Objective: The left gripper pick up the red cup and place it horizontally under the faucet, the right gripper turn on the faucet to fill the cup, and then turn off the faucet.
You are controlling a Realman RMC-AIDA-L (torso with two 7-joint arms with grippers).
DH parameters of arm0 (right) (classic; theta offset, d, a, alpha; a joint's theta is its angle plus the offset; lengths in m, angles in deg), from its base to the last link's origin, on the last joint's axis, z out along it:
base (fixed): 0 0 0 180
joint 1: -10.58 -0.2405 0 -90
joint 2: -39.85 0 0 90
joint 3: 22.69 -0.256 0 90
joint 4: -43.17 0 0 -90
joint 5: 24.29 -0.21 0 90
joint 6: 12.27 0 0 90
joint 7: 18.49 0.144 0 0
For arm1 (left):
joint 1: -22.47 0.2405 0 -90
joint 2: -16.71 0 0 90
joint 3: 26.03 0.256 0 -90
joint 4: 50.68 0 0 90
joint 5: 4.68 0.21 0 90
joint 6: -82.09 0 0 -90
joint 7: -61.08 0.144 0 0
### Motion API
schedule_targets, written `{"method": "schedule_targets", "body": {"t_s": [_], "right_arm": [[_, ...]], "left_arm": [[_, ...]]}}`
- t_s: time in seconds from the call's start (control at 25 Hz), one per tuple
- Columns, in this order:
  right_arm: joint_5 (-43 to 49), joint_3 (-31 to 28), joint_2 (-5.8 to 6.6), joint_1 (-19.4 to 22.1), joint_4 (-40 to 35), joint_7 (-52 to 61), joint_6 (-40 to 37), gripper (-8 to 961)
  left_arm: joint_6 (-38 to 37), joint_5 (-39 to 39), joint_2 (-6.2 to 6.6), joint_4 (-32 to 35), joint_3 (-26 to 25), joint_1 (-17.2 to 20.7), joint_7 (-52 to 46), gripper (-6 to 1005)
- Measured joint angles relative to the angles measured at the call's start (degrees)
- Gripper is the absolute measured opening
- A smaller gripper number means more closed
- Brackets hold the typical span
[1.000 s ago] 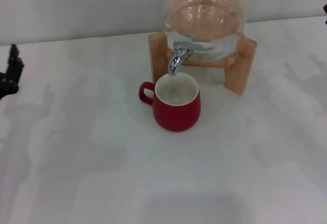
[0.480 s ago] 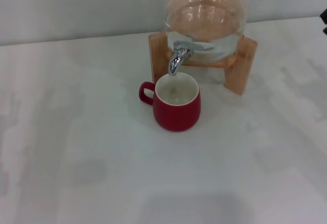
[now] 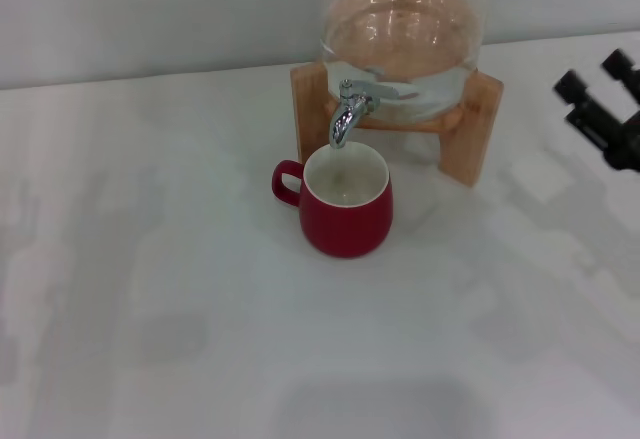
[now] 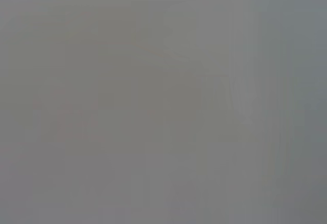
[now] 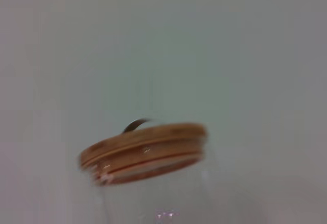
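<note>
The red cup (image 3: 346,211) stands upright on the white table, directly below the spout of the chrome faucet (image 3: 347,111), with its loop handle pointing to the view's left. Its white inside shows, and no stream runs from the spout. The faucet is fixed to the glass dispenser (image 3: 402,34) on a wooden stand (image 3: 478,129). My right gripper (image 3: 595,74) reaches in from the right edge of the head view, to the right of the stand, open with nothing between its two black fingers. The left gripper is out of view; the left wrist view shows only plain grey.
The right wrist view shows the dispenser's round wooden lid (image 5: 144,152) with a small metal handle, over clear glass. A pale wall (image 3: 150,9) runs along the back of the table (image 3: 200,339).
The left gripper, at the left edge a second ago, has withdrawn out of view. The right gripper has come in from the right edge toward the dispenser. The cup has not moved.
</note>
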Motion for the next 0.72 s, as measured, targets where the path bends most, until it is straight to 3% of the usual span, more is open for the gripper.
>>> {"method": "schedule_targets", "body": {"t_s": [0.72], "right_arm": [[0.0,12.4,-0.2,-2.9,-1.6,2.1,0.8,868]], "left_arm": [[-0.1,1.0,0.05,-0.6,0.2,-0.1,0.0,656]]}}
